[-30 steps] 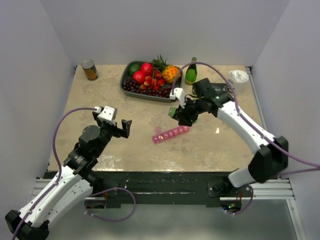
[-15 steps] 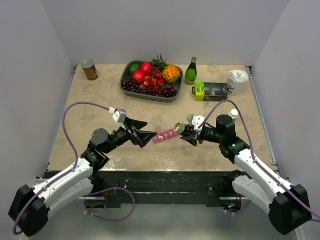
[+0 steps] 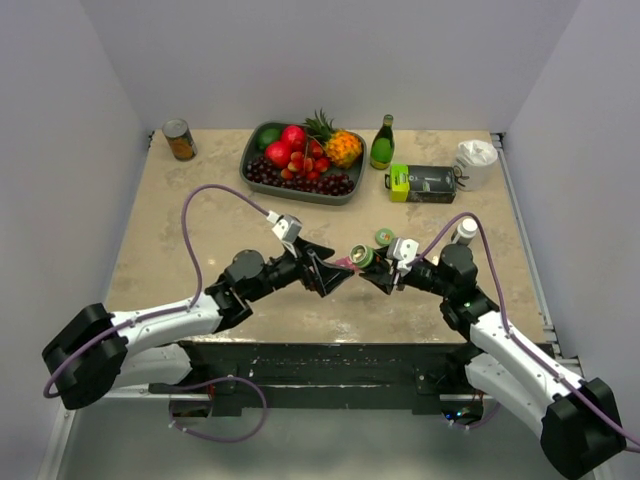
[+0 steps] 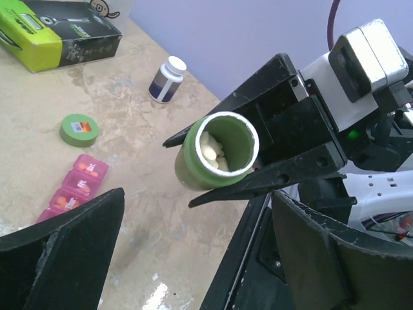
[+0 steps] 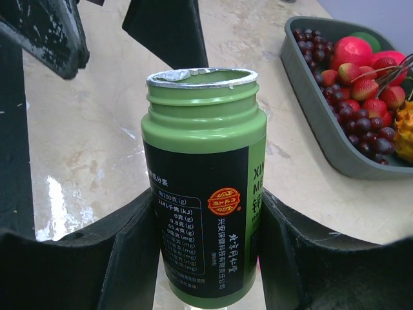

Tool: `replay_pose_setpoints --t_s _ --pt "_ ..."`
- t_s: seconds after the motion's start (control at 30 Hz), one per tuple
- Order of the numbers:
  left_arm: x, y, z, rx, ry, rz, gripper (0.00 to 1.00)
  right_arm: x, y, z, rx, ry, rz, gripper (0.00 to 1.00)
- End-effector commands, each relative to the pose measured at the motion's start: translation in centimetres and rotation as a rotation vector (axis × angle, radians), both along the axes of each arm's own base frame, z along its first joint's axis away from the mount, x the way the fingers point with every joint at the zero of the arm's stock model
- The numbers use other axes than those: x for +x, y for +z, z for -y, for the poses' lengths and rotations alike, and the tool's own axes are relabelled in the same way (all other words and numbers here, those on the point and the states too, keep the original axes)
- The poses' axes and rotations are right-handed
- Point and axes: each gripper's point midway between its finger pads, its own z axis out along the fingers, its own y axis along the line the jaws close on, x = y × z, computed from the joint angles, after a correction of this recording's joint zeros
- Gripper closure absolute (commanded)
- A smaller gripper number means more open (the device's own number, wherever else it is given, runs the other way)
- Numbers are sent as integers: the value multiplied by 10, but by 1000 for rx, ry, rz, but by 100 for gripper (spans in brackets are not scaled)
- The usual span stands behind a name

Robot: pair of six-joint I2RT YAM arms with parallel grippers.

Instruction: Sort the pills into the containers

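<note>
My right gripper [image 3: 375,270] is shut on an open green pill bottle [image 3: 361,256] and holds it tilted above the table; the bottle fills the right wrist view [image 5: 203,187] between the jaws [image 5: 206,252]. White pills [image 4: 213,150] show inside the bottle's mouth. My left gripper [image 3: 335,275] is open and empty [image 4: 193,258], its tips facing the bottle's mouth. The pink pill organizer [image 4: 74,187] lies on the table under the left gripper, mostly hidden in the top view [image 3: 346,262]. The green cap [image 3: 384,237] lies on the table beside it.
A white bottle with a dark body [image 3: 462,231] stands at the right. At the back are a fruit tray [image 3: 246,168], a green glass bottle [image 3: 382,143], a black and green box [image 3: 422,182], a can [image 3: 179,139] and a white crumpled cup [image 3: 476,155].
My left gripper has reached right, over the organizer, up to the bottle. My right gripper came forward from the back with the green bottle, then held about still.
</note>
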Motion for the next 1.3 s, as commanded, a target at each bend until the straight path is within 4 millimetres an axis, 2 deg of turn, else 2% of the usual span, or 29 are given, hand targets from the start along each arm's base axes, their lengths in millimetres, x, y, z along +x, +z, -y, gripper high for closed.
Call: replay_pose_setpoints --t_s 0.0,0.2,0.23,0.3,0.33,0.4,0.67,0.77,0.87,1.0,1.03,1.1,1.13,1.17,1.23,1.27 --pt "4 50 18 -135 11 77 1 -2 21 -3 56 17 72 100" --pt "0 52 38 -141 3 84 2 -3 21 -3 60 16 59 100" --pt "4 44 40 -114 20 70 3 -3 21 -4 62 18 58 100" --pt "5 44 47 -91 27 76 8 -4 22 -4 68 22 49 100" --pt "7 34 50 -50 36 56 8 -4 22 -4 67 21 45 100" --pt "11 36 53 -25 69 73 9 -5 20 -4 67 23 36 100" --pt "20 30 55 36 115 74 22 -4 21 -4 77 12 20 100" --pt "20 26 58 60 110 71 24 -4 22 -4 85 5 9 100" --pt "18 31 58 66 96 96 19 1 21 -1 90 -36 -21 100" --pt "18 60 43 47 125 183 8 3 15 5 63 -72 -67 100" --pt "17 76 35 26 143 211 6 3 11 8 49 -84 -95 100" --pt "24 84 23 42 175 245 3 10 8 15 37 -139 -119 100" --pt "24 96 14 27 179 263 3 12 8 18 34 -161 -143 100" --pt "35 98 3 33 204 271 2 18 9 26 35 -201 -155 100" --pt "37 95 -7 50 165 269 2 25 12 33 31 -243 -194 100" --pt "51 91 -18 62 188 248 2 32 13 42 34 -279 -209 100"
